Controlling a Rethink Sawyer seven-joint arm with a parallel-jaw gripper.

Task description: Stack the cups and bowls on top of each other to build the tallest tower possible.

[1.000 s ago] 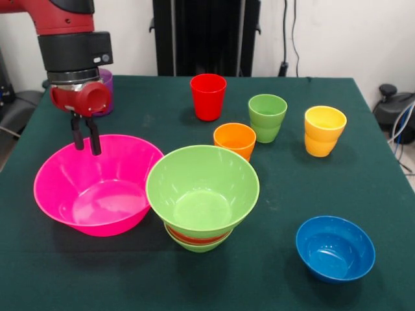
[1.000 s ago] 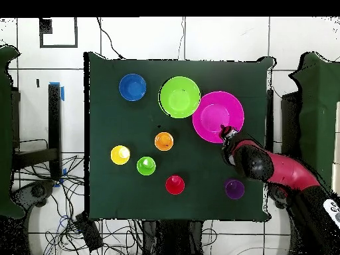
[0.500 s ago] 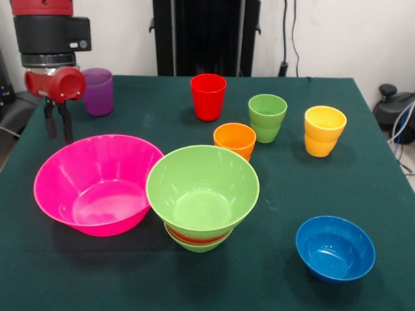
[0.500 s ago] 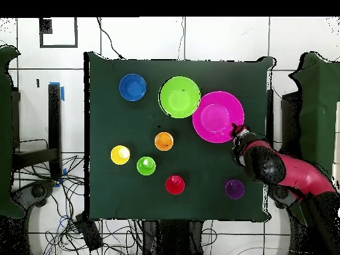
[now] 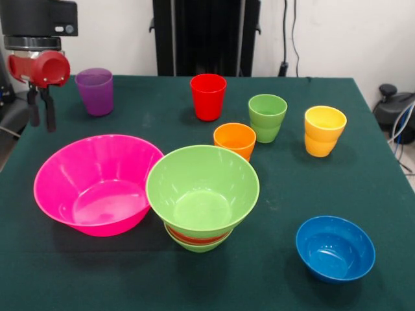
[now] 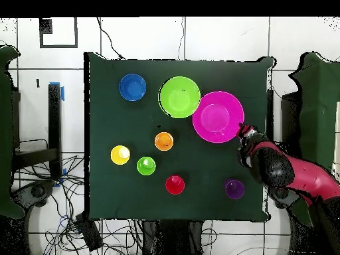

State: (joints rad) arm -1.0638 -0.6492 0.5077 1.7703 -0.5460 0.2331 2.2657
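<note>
My gripper hangs open and empty above the table's left edge, behind and left of the huge pink bowl; in the overhead view the gripper is just off that bowl's rim. The tower is a large lime green bowl sitting in a red-orange bowl and a small green one, right beside the pink bowl. The blue bowl stands alone at the front right. The purple, red, orange, light green and yellow cups stand upright and apart behind the bowls.
Everything stands on a dark green table. The pink bowl is the thing nearest my gripper, a little to its right. A black stand rises behind the table's far edge.
My gripper has risen and moved from over the pink bowl's far rim out toward the table's left edge. The bowls and cups have not moved.
</note>
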